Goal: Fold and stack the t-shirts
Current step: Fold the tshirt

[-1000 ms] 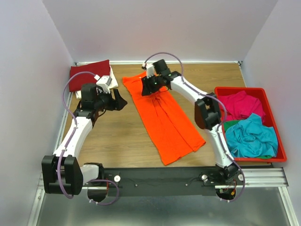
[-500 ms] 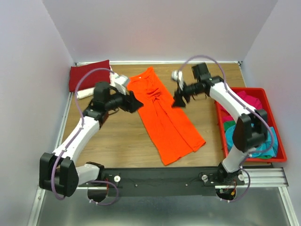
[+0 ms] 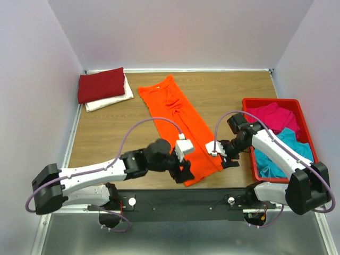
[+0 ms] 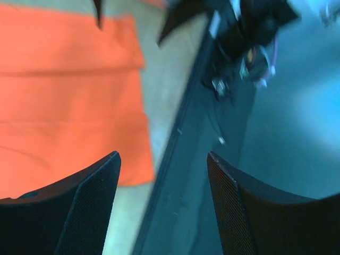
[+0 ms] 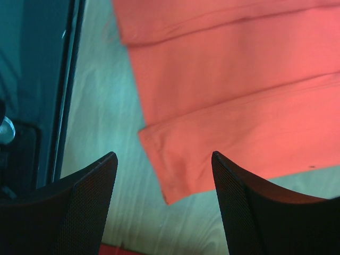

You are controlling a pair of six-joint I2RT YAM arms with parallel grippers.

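Note:
The orange t-shirt lies as a long folded strip running diagonally down the middle of the table. My left gripper hovers open over its near end, where the orange cloth lies left of the fingers and the table's front rail shows between them. My right gripper is open at the strip's near right corner, and that corner of the orange cloth lies between its fingers, untouched. A folded dark red t-shirt rests on a folded white t-shirt at the back left.
A red plastic tray stands at the right edge and holds a crumpled magenta t-shirt and a teal t-shirt. My right arm reaches across the tray's near part. The black front rail runs just below both grippers.
Both arms swept from the shirt's far end to its near end by the front rail. The right gripper's jaws opened wider on the way.

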